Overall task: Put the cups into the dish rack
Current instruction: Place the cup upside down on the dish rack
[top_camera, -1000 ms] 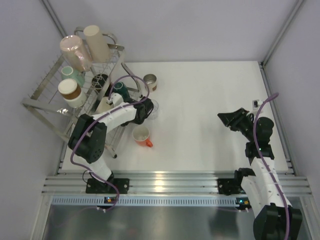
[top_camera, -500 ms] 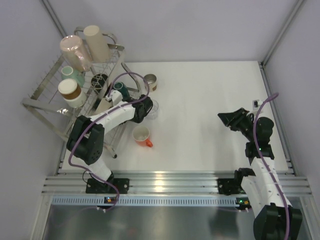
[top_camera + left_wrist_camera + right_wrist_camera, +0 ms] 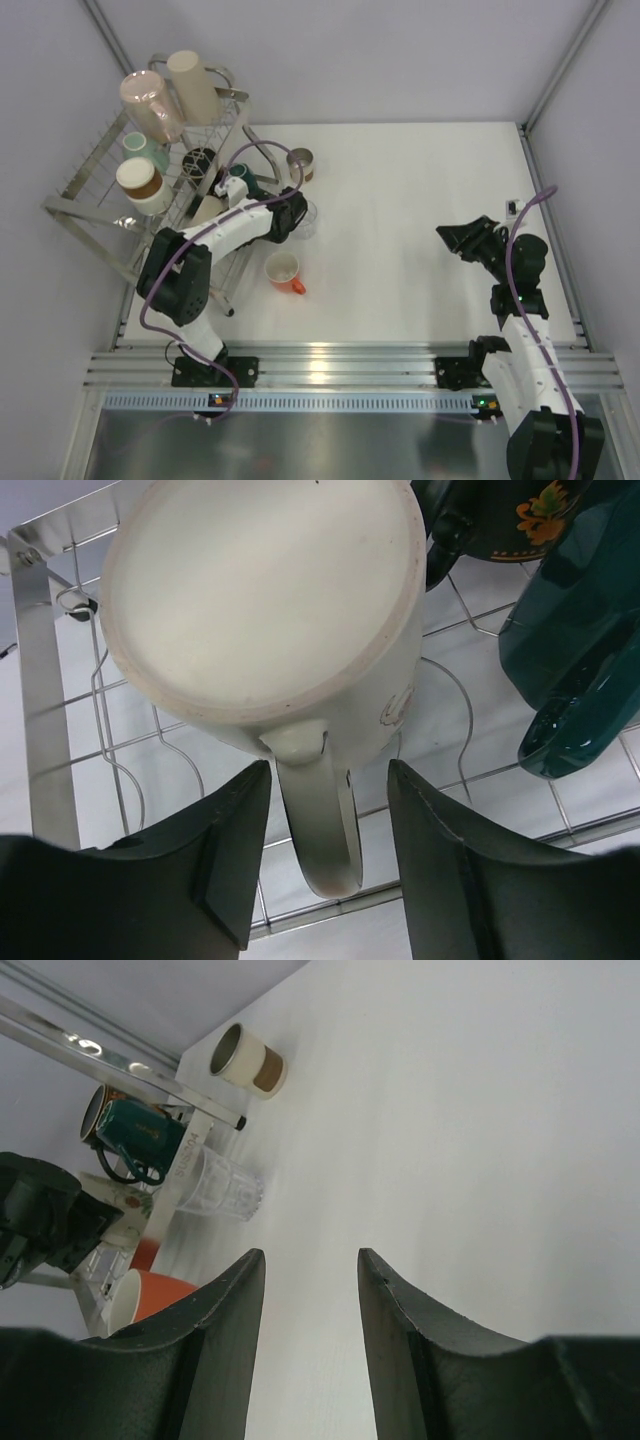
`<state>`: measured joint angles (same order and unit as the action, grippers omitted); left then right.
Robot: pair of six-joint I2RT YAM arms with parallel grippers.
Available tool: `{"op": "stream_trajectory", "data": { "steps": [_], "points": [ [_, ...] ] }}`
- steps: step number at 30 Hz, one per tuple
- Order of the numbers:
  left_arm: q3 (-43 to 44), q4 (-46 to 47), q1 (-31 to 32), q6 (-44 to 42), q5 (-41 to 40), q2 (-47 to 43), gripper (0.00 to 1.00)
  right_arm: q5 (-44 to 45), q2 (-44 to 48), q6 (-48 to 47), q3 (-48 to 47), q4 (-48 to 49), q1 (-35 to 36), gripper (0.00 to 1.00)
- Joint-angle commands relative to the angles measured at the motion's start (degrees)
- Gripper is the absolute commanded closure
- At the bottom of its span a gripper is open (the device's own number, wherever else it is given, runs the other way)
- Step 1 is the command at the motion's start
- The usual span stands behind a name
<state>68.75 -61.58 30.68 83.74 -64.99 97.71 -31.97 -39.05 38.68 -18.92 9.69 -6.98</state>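
Note:
The dish rack (image 3: 75, 205) stands at the table's far left with several cups in it: pink (image 3: 150, 100), beige (image 3: 192, 85), teal (image 3: 145, 150) and brown-banded (image 3: 138, 185). In the left wrist view a cream mug (image 3: 260, 600) lies upside down on the rack's wires (image 3: 45, 680). Its handle sits between the jaws of my left gripper (image 3: 328, 770), which is open and clear of it on both sides. A dark teal mug (image 3: 575, 650) lies just to its right. My right gripper (image 3: 310, 1260) is open over bare table at the right (image 3: 455, 238).
On the table beside the rack are a clear glass (image 3: 305, 215), an orange-handled white mug (image 3: 284, 270) and a brown-banded cup (image 3: 300, 163). The right wrist view shows the same glass (image 3: 222, 1188) and banded cup (image 3: 247, 1060). Walls enclose the table.
My left gripper's jaws have spread apart and let go of the cream mug's handle, leaving the mug in the rack. The right arm has not moved.

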Motion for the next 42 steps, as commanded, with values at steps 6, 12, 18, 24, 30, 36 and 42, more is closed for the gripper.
{"op": "stream_trajectory", "data": {
  "steps": [6,12,18,24,30,36,42],
  "points": [
    [2.18,-8.47,-0.27,3.97,-4.35,2.48,0.46,0.76,1.17,-1.76,-2.97,0.50,-0.84,0.57],
    [2.35,-8.55,-0.70,2.22,-7.34,3.54,0.49,0.85,1.34,-2.46,-3.32,-0.46,-0.84,0.57],
    [1.91,-9.52,-2.81,2.65,-7.60,3.45,0.49,1.03,1.43,-2.64,-3.49,-0.55,-0.84,0.57],
    [2.00,-9.43,-4.13,1.95,-8.13,3.10,0.47,1.12,1.34,-3.08,-3.58,-0.90,-0.84,0.57],
    [3.76,-9.43,-3.96,-1.73,-6.11,3.19,0.40,1.38,1.17,-3.17,-3.32,-0.73,-0.84,0.57],
    [6.30,-9.61,-3.61,-5.77,-5.41,2.48,0.29,1.64,0.90,-3.17,-3.76,-0.47,-0.84,0.57],
    [7.19,-9.61,-2.73,-8.25,-3.74,3.54,0.34,1.91,0.47,-2.90,-3.76,0.32,-0.84,0.57]
  ]
}}
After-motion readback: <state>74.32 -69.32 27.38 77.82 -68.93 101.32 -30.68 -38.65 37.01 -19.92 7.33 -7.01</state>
